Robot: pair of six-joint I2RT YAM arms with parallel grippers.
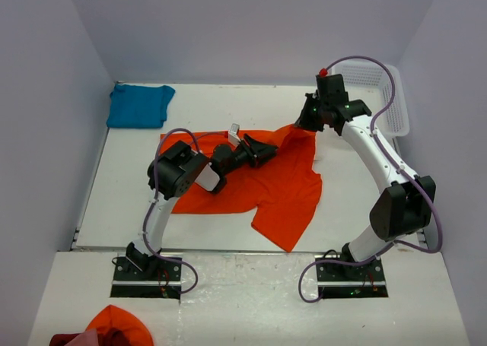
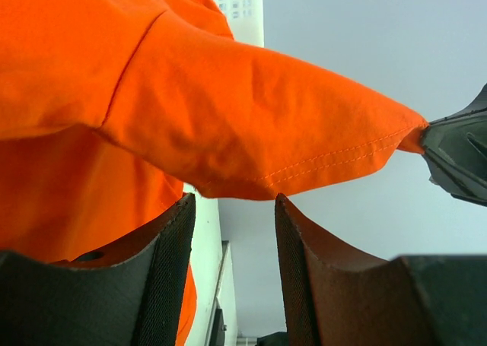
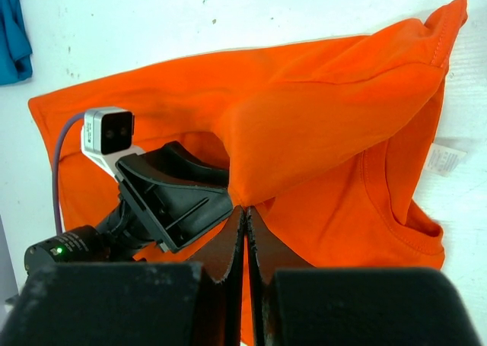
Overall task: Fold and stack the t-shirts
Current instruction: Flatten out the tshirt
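The left gripper (image 2: 233,203) had fingers spread below a sleeve of the orange t-shirt (image 1: 274,186), a gap only its wrist cam showed. Top view: shirt mid-frame, sleeve hem pinched by the right gripper (image 3: 245,213). The teal t-shirt (image 1: 139,105) sat upper left.

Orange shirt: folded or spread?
Spread, not folded: the orange shirt lies open across the table, with one edge pinched and lifted by the shut right gripper.
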